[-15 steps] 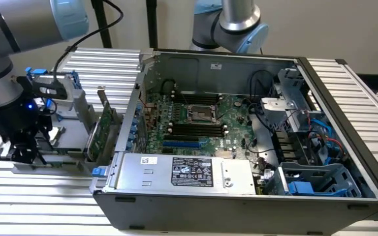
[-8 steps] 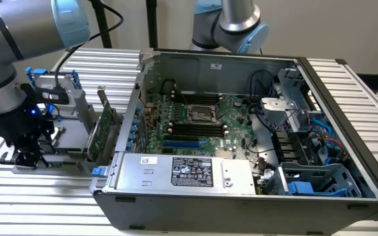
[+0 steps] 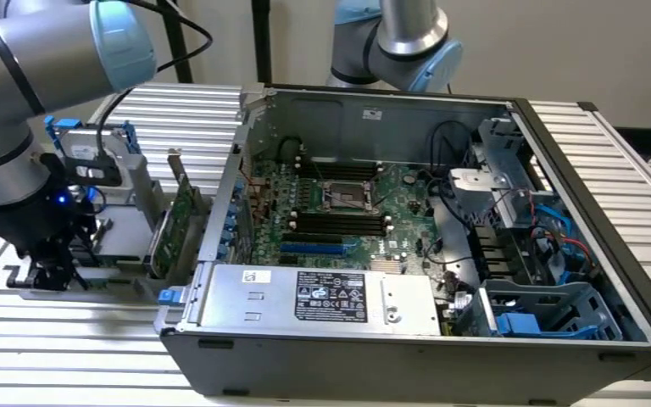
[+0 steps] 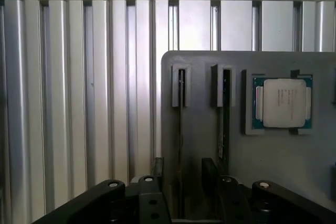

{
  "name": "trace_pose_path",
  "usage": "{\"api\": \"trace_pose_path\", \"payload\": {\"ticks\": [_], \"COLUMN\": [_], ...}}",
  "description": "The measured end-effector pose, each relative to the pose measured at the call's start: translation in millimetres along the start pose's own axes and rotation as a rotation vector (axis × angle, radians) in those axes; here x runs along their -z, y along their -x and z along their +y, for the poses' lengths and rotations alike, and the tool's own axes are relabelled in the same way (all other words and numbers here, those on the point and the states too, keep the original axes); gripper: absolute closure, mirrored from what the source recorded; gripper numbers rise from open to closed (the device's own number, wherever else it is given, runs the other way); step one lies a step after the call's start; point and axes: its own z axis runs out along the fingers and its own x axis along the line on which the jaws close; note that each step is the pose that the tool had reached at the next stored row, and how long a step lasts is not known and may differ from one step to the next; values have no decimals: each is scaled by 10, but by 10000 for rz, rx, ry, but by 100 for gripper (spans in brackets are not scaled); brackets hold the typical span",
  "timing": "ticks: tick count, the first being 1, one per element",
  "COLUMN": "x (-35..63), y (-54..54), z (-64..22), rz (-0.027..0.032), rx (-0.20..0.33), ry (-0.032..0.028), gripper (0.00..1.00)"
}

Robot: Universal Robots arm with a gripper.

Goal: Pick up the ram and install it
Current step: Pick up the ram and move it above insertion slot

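Note:
Two thin green ram sticks stand on edge in slots of a grey holder plate. In the wrist view, one ram runs between my gripper's two black fingers and the other ram lies just outside them. My gripper is open, with a finger on each side of the first stick and a gap to both. In the exterior view the gripper is low over the holder, at the exterior view's left of the open computer case.
A CPU sits in a pocket of the holder beside the sticks. A green expansion card stands upright between the holder and the case. The motherboard's black memory slots lie inside the case. A ribbed aluminium table surrounds everything.

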Motion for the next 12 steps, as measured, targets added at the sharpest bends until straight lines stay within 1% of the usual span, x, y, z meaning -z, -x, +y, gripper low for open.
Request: {"api": "trace_pose_path", "payload": {"ticks": [4, 8, 12], "x": [-26, -59, -97], "y": [-5, -8, -10], "z": [2, 3, 2], "rz": [-22, -27, -35], "rx": [142, 310, 350], "ry": [63, 121, 170], "gripper": [0, 0, 0]}}
